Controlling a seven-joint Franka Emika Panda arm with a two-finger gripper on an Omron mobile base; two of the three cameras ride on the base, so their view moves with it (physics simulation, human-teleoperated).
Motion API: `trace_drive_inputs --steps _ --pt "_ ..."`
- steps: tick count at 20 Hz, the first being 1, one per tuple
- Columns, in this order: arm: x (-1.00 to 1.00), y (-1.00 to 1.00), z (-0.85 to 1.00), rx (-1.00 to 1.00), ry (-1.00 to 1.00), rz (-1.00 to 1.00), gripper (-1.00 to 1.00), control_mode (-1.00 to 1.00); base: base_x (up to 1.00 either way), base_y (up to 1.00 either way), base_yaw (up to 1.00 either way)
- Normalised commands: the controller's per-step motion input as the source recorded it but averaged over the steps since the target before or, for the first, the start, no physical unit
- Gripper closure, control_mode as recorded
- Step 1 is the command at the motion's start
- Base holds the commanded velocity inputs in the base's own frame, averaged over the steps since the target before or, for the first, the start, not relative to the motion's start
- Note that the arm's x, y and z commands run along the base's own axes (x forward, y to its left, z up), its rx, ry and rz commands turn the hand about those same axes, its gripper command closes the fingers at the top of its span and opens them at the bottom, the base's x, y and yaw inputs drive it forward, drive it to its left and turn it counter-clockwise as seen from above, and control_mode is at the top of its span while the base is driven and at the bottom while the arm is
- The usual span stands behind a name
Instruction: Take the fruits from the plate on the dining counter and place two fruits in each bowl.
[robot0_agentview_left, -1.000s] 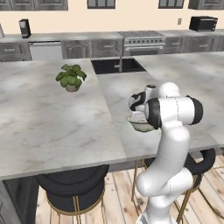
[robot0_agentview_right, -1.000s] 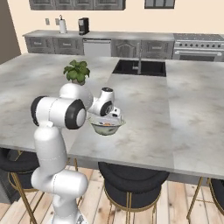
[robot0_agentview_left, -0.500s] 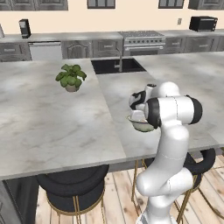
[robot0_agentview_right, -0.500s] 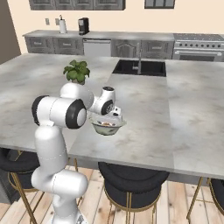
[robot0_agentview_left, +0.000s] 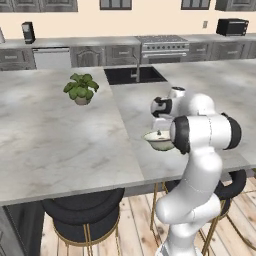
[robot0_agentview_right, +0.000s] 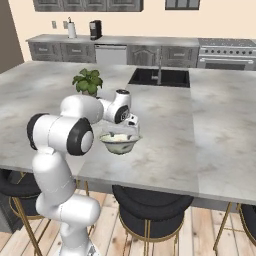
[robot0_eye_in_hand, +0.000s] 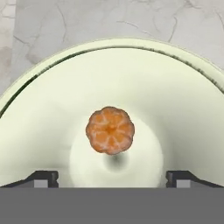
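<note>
Orange fruit (robot0_eye_in_hand: 110, 130) lies at the bottom of the bowl (robot0_eye_in_hand: 183, 100), free of the end effector (robot0_eye_in_hand: 112, 177), whose tips stand wide apart, released. Best to lift straight up clear of the rim before fetching another fruit.

Evenly and brightly lit throughout, with soft diffuse light from above and no glare on the marbled dining counter (robot0_agentview_left: 60, 145). Only faint, soft-edged shadows: a small dark patch directly beneath the orange fruit (robot0_eye_in_hand: 110, 130) on the floor of the bowl (robot0_eye_in_hand: 183, 109), and shading under the counter overhang around the stools (robot0_agentview_right: 150, 207). Rendered at low resolution with slightly soft, blocky edges in both base views; no motion blur, edge distortion or defocus.
</note>
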Motion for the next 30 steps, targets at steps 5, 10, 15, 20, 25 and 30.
trace_drive_inputs --steps 5,10,15,20,25,30 --pt "-0.45 -0.01 0.42 -0.02 0.0 -0.01 -1.0 -1.0 0.0 0.0 0.0" --pt "-0.58 -0.14 0.06 -0.01 0.0 -0.03 -1.0 -1.0 0.0 0.0 0.0" --pt "-0.21 -0.01 -0.01 -0.01 0.01 0.0 -1.0 -1.0 0.0 0.0 0.0" --pt "-0.21 0.0 -0.16 -0.01 0.0 0.0 -1.0 -1.0 0.0 0.0 0.0" --pt "-0.49 -0.23 -0.29 0.0 0.0 0.0 -1.0 -1.0 0.0 0.0 0.0" --pt "-0.78 -0.33 -0.04 0.0 0.0 0.0 -1.0 -1.0 0.0 0.0 0.0"
